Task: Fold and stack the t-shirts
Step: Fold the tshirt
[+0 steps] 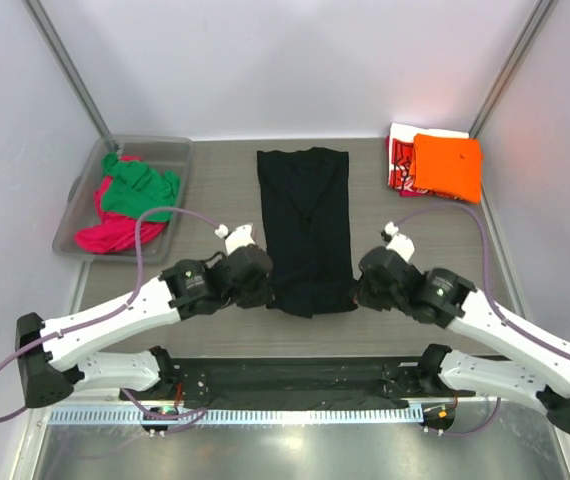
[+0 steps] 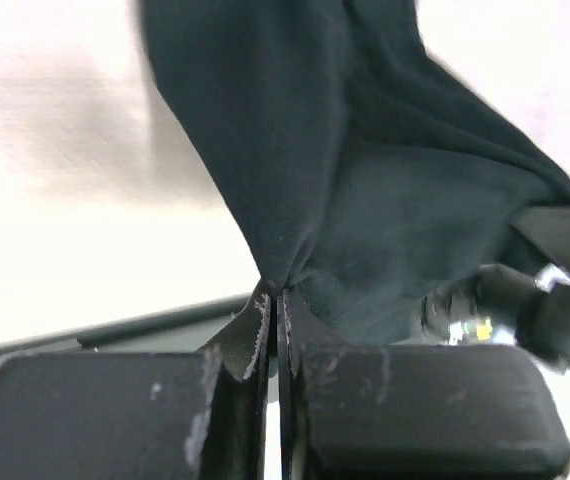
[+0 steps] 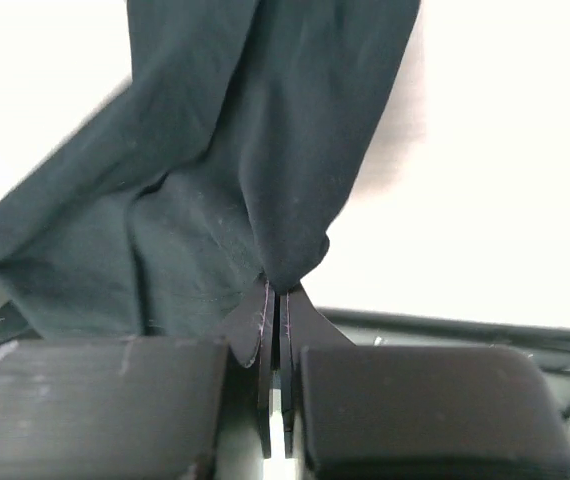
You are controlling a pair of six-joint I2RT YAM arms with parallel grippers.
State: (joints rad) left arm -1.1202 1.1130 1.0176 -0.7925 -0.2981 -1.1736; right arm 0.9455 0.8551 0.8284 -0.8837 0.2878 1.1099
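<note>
A black t-shirt, folded into a long narrow strip, lies in the middle of the table, running from far to near. My left gripper is shut on its near left corner; the left wrist view shows the black cloth pinched at the fingertips. My right gripper is shut on its near right corner, with the cloth bunched at the fingertips. The near hem is lifted a little. A folded orange t-shirt lies on a red-and-white printed one at the far right.
A clear plastic bin stands at the far left and holds a green t-shirt on top of a magenta one. The grey walls of the enclosure rise behind and at both sides of the table.
</note>
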